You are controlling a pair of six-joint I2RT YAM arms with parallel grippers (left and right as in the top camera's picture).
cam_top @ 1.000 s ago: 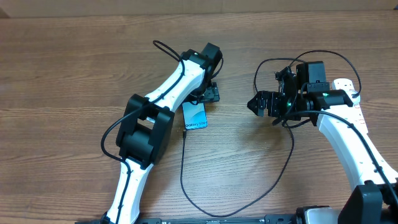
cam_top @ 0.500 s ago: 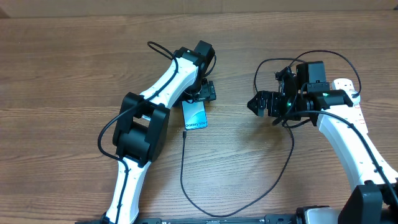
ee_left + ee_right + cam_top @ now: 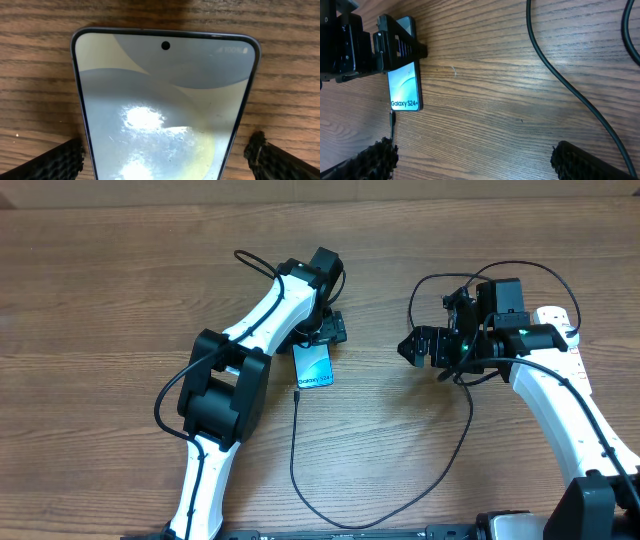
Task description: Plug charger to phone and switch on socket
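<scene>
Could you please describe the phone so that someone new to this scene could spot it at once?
On the wooden table, find the left arm's gripper, left of centre. Partly under it lies the phone, a slim flat rectangle with the tip of the charger cable at its near edge. Its lit light-blue screen is the only one there.

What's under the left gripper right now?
The phone, screen lit, flat on the wood table between the left gripper's open fingers. From overhead, the gripper covers the phone's top end.
</scene>
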